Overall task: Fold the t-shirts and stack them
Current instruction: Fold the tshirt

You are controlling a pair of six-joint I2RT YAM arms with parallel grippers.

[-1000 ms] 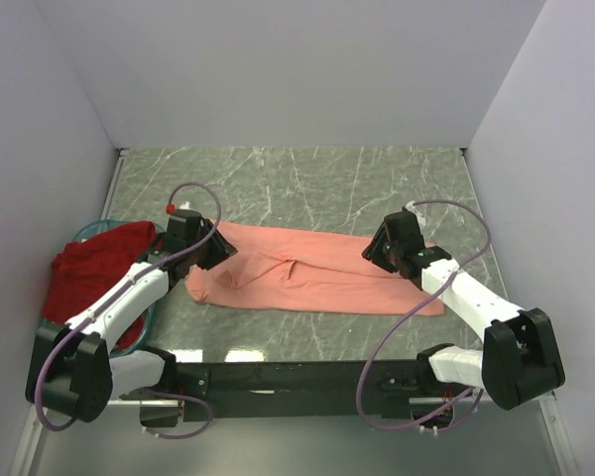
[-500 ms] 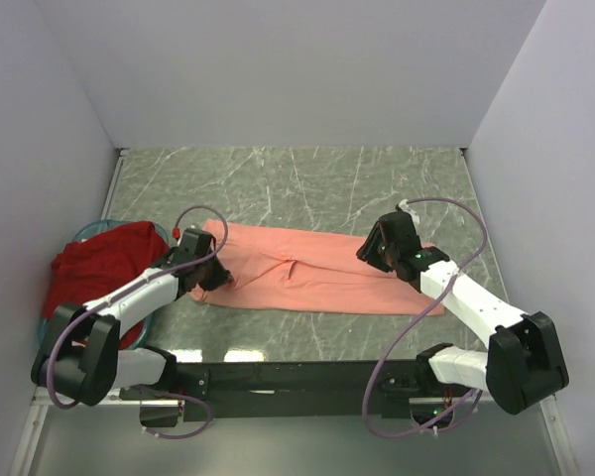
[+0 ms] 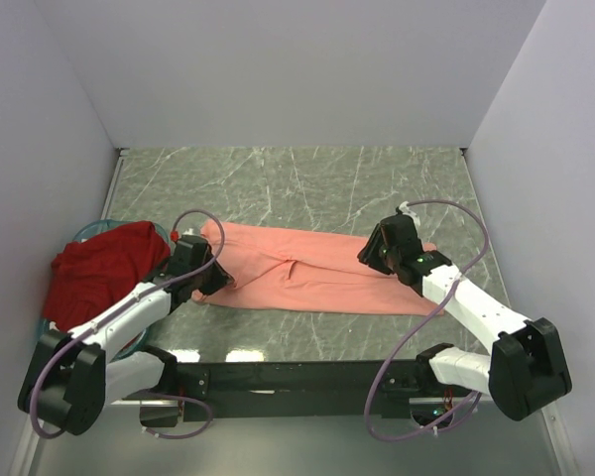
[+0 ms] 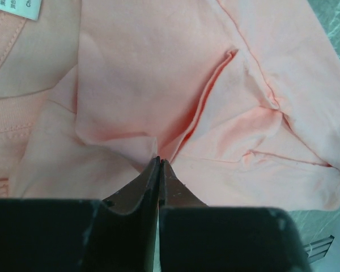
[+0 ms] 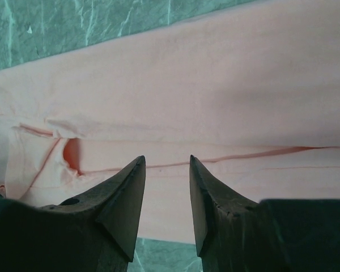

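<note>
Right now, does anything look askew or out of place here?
The dark red t-shirt lies crumpled over the teal basket at left; the salmon-pink t-shirt is puckered where the left gripper pinches it.

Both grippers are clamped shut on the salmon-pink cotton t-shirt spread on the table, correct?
Not both. Only the left gripper is shut on the salmon-pink cotton t-shirt. The right wrist view shows the right gripper open, its fingers apart above the shirt.
</note>
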